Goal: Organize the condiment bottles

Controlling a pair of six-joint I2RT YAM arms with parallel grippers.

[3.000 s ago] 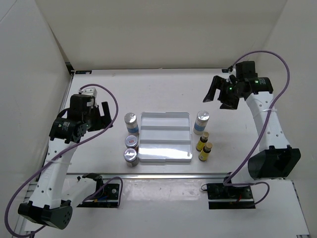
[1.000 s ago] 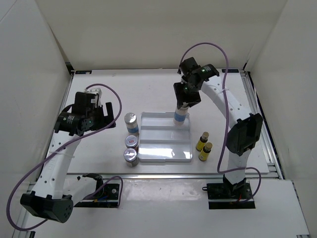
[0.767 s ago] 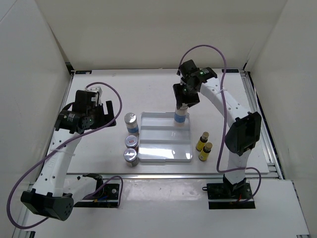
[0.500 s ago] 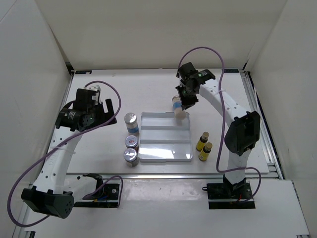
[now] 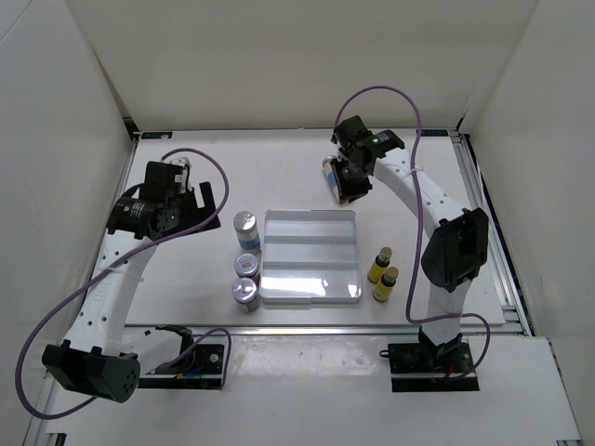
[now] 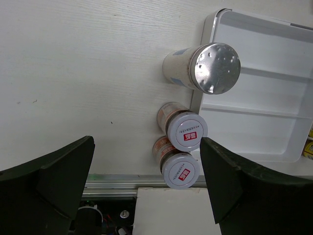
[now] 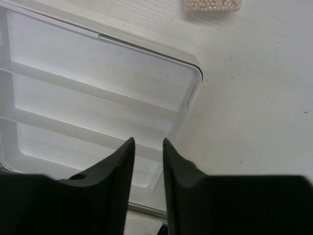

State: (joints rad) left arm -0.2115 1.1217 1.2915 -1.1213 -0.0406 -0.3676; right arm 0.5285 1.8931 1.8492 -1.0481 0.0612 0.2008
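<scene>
One tall silver-capped bottle (image 5: 245,226) (image 6: 215,67) stands left of the white tray (image 5: 309,297). Two short reddish-label jars (image 5: 247,265) (image 5: 246,293) stand in front of it; they also show in the left wrist view (image 6: 186,132) (image 6: 180,170). Two slim yellow bottles (image 5: 379,265) (image 5: 386,283) stand right of the tray. The other tall bottle (image 5: 335,178) is just past the tray's far edge, and only its grain-filled end (image 7: 212,5) shows in the right wrist view. My right gripper (image 5: 348,182) (image 7: 148,139) is beside it, jaws nearly closed with nothing between them. My left gripper (image 5: 201,210) (image 6: 146,142) is wide open above the left bottles.
The tray (image 7: 98,63) has three long slots with no bottle in them. White walls enclose the table at the back and both sides. A metal rail runs along the near edge (image 6: 112,188).
The right gripper carried the tall bottle from right of the tray into the far slot. The bottle then tipped back over the far edge. The left gripper drifted slightly away from me.
</scene>
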